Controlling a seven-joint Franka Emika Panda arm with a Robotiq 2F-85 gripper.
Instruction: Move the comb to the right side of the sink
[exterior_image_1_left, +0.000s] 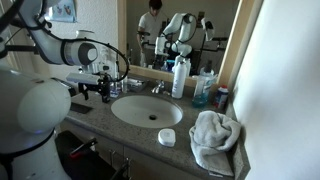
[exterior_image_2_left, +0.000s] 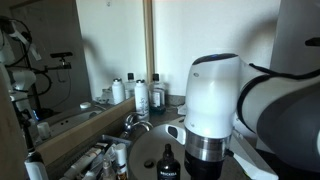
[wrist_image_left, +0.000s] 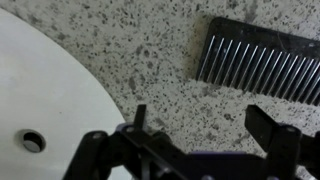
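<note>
In the wrist view a black comb (wrist_image_left: 262, 62) lies flat on the speckled countertop (wrist_image_left: 130, 50), at the upper right, teeth pointing toward me. The white sink basin (wrist_image_left: 40, 95) curves along the left. My gripper (wrist_image_left: 200, 120) is open and empty, with both fingers hovering over bare counter just short of the comb and not touching it. In an exterior view the gripper (exterior_image_1_left: 97, 86) hangs low over the counter left of the sink (exterior_image_1_left: 147, 110). The comb is discernible there.
The faucet (exterior_image_1_left: 157, 88), a tall spray bottle (exterior_image_1_left: 181, 77) and a blue bottle (exterior_image_1_left: 203, 90) stand behind the sink. A crumpled towel (exterior_image_1_left: 215, 140) and a small white dish (exterior_image_1_left: 166, 137) lie on its other side. In an exterior view the robot base (exterior_image_2_left: 215, 105) blocks much of the counter.
</note>
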